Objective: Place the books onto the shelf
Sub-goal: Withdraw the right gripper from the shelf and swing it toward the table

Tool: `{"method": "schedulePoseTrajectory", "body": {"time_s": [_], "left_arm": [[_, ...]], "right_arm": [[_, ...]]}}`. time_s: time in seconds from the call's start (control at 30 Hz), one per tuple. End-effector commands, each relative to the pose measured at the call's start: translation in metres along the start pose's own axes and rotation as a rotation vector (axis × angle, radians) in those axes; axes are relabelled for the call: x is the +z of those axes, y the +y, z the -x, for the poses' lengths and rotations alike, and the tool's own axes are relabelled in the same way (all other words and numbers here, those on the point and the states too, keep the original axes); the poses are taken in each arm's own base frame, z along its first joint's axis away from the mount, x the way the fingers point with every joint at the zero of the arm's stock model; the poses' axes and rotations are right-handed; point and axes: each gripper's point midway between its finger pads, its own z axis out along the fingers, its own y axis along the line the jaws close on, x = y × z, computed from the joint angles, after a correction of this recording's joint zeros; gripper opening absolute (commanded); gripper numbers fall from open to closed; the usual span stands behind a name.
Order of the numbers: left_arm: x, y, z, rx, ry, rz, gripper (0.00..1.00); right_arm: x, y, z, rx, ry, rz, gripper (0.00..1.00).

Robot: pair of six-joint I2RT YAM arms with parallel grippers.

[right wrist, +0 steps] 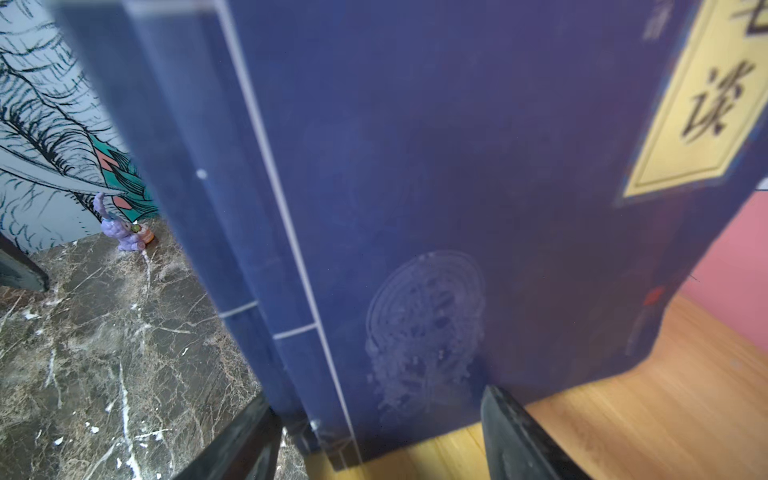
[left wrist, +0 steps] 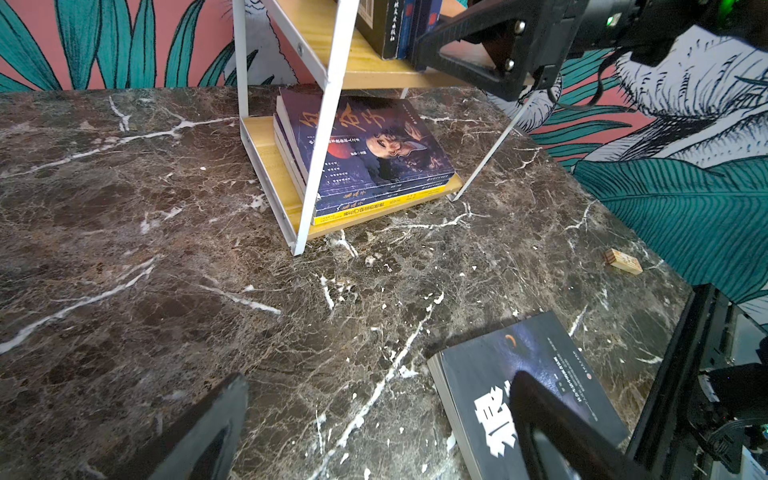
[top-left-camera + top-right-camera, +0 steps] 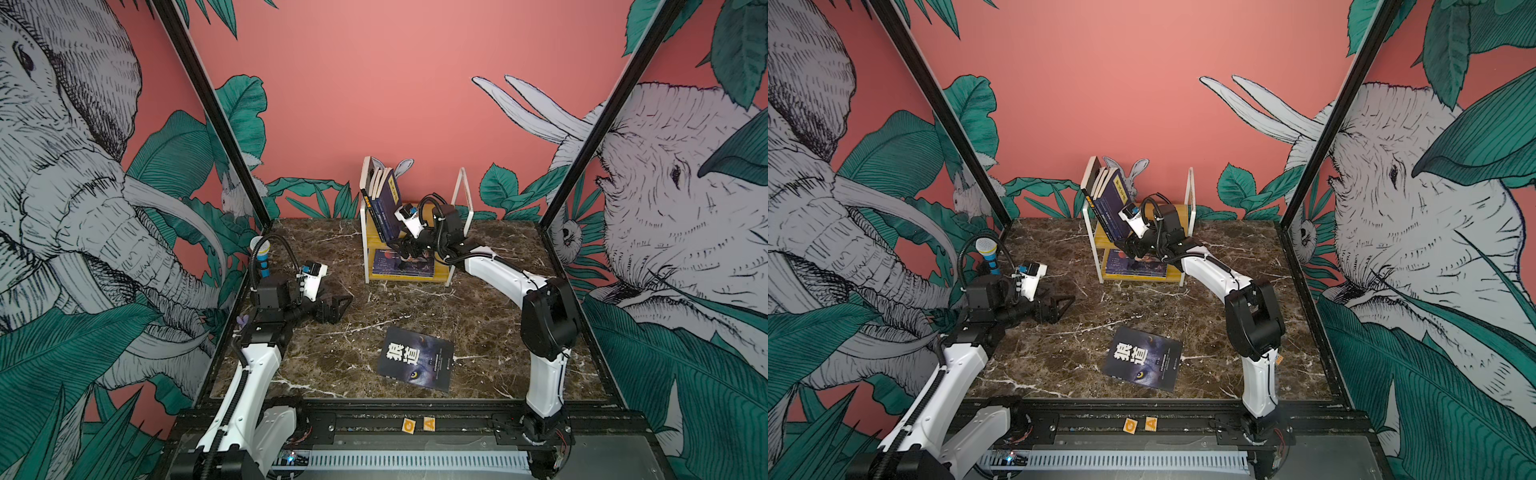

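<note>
While we steady the leaning navy book (image 3: 391,195) on the shelf (image 3: 374,232), right end effector's (image 1: 378,399) grip is unclear; left end effector (image 2: 380,386) spread.

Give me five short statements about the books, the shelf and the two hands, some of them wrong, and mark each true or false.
1. The wolf-eye book lies flat on the table, off the shelf. True.
2. The shelf's lower board is bare. False: a stack of books lies flat on it.
3. The left hand is open and holds nothing. True.
4. The navy books on the upper board lie flat. False: they stand on edge, leaning toward one end of the shelf.
5. The right hand is at the upper board, next to the navy books. True.
</note>
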Motion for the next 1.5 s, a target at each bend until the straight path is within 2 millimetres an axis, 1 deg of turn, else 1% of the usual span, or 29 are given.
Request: {"method": "schedulePoseTrajectory", "body": {"time_s": [0.0, 0.2, 0.6, 0.7, 0.77, 0.83, 0.93, 1.07, 1.13, 1.23, 1.37, 1.4, 1.43, 1.47], "left_arm": [[-0.002, 0.001, 0.006, 0.020, -0.018, -0.003, 0.99], [-0.001, 0.000, 0.004, 0.021, -0.017, -0.007, 0.99], [-0.001, 0.001, 0.004, 0.019, -0.014, -0.006, 0.99], [-0.001, 0.002, 0.004, 0.017, -0.015, -0.004, 0.99], [0.000, 0.001, 0.004, 0.017, -0.014, -0.004, 0.99], [-0.001, 0.001, 0.003, 0.017, -0.014, -0.004, 0.99], [-0.001, 0.001, 0.004, 0.018, -0.015, -0.004, 0.99], [-0.001, -0.002, 0.004, 0.016, -0.018, -0.019, 0.99], [-0.001, -0.003, 0.004, 0.015, -0.020, -0.027, 0.99], [0.000, -0.005, 0.002, 0.002, -0.018, -0.042, 0.99], [0.004, -0.005, 0.001, -0.029, -0.019, -0.051, 0.98], [0.006, -0.008, 0.000, -0.039, -0.012, -0.065, 0.97], [0.008, -0.010, -0.001, -0.048, -0.006, -0.080, 0.96], [0.010, -0.014, -0.003, -0.066, 0.003, -0.102, 0.95]], "right_arm": [[0.002, -0.001, 0.020, -0.014, -0.068, 0.016, 0.75], [0.001, -0.007, 0.019, -0.010, -0.066, 0.001, 0.68], [0.004, -0.009, 0.022, -0.004, -0.072, 0.011, 0.62], [0.003, -0.009, 0.023, -0.002, -0.076, 0.013, 0.62], [0.003, -0.007, 0.023, -0.003, -0.076, 0.015, 0.65], [0.000, -0.006, 0.025, -0.003, -0.078, 0.015, 0.68], [-0.009, -0.002, 0.031, -0.009, -0.092, 0.016, 0.71], [-0.030, 0.005, 0.039, -0.019, -0.110, -0.007, 0.74], [-0.044, 0.010, 0.039, -0.023, -0.117, -0.030, 0.75], [-0.073, 0.021, 0.042, -0.033, -0.136, -0.068, 0.75], [-0.115, 0.039, 0.025, -0.015, -0.104, -0.137, 0.75], [-0.126, 0.045, 0.017, 0.002, -0.091, -0.158, 0.75], [-0.136, 0.048, 0.013, 0.019, -0.088, -0.186, 0.74], [-0.145, 0.050, 0.002, 0.057, -0.071, -0.222, 0.74]]}}
